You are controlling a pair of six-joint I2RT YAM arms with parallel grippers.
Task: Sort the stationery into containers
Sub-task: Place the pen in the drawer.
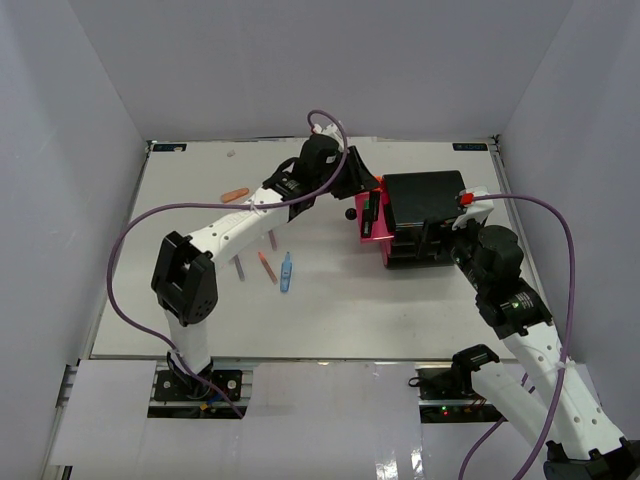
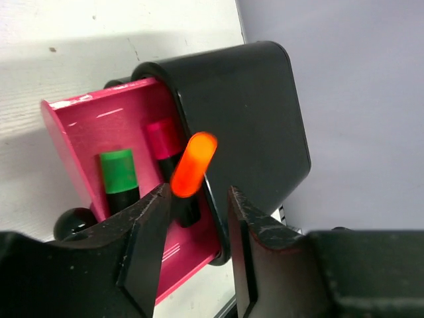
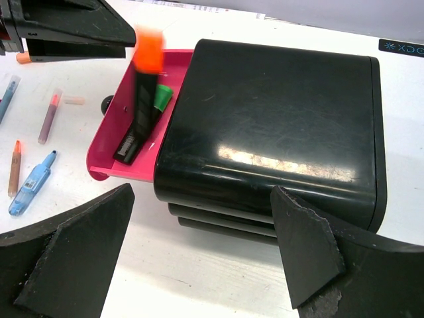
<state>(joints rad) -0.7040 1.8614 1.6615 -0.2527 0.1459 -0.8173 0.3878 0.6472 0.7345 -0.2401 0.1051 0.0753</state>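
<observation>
Top external view: left arm stretches from its base to the left side of the black cabinet (image 1: 425,195), wrist bent down over the open top pink drawer (image 2: 79,132).

Left gripper (image 2: 197,199): jaws partly open, loosely straddling the orange-capped highlighter (image 2: 192,165), a gap showing on one side. The highlighter stands tilted in that drawer, cap up, beside a green-capped highlighter (image 2: 119,172) and a pink-capped highlighter (image 2: 162,139).

Right gripper (image 3: 202,218): elbow raised, hovering at the near right of the cabinet, jaws wide apart, holding nothing.

Surface (image 1: 330,310), left of the cabinet: light-blue piece (image 1: 286,272) and thin pens, lying loose.
</observation>
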